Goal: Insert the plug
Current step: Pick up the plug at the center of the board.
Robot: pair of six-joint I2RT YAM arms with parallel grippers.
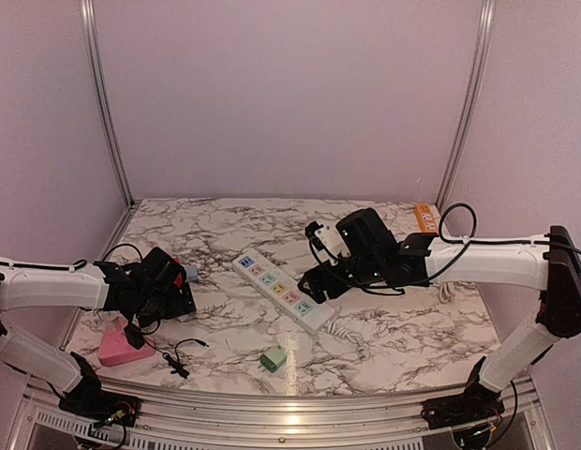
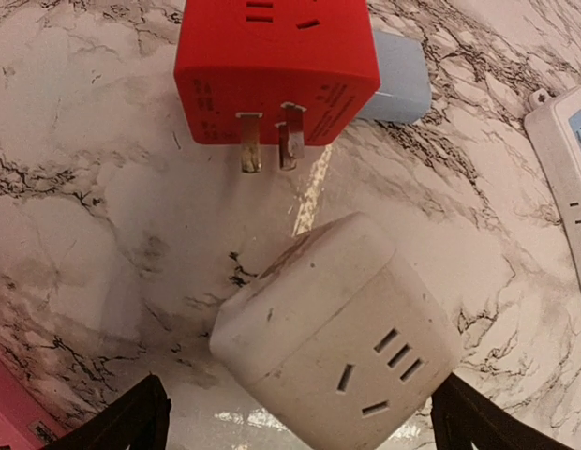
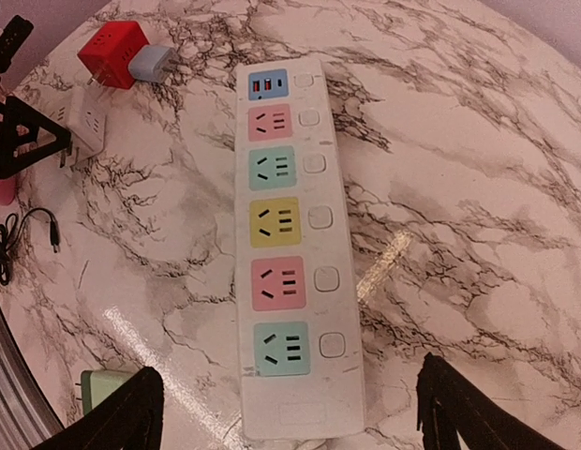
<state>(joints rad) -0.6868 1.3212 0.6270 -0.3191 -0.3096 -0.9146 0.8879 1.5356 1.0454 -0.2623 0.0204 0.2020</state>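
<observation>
Two arms reach in over the marble-patterned bench (image 1: 225, 225), one from 9 o'clock and one from 3 o'clock.

Next in size is the long white power strip with pastel sockets (image 1: 283, 290). It lies flat at the bench's middle, running from 10 o'clock to 4 o'clock with its sockets facing up, so a plug can come straight down into one. The right pincer (image 3: 295, 412) hangs over the strip's near end with its jaws spread wide and nothing in them. It is probably just waiting there, well clear of the strip.

At 9 o'clock on the bench the left pincer (image 2: 305, 417) is opened as wide as it goes and holds nothing. Its fingers straddle the white cube-shaped plug adapter (image 2: 337, 347), which lies tilted on the bench. I judge this cube to be the plug for the task and the straddle to be the set-up for a grasp. Whether either finger touches it I cannot tell.

At 12 o'clock from the white cube lies a red cube adapter (image 2: 272, 66), its two metal prongs pointing towards the cube. A small grey-blue charger block (image 2: 398, 80) touches its 3 o'clock side. A little green block (image 1: 273, 358) sits alone at 6 o'clock from the strip, well apart from either pincer.
</observation>
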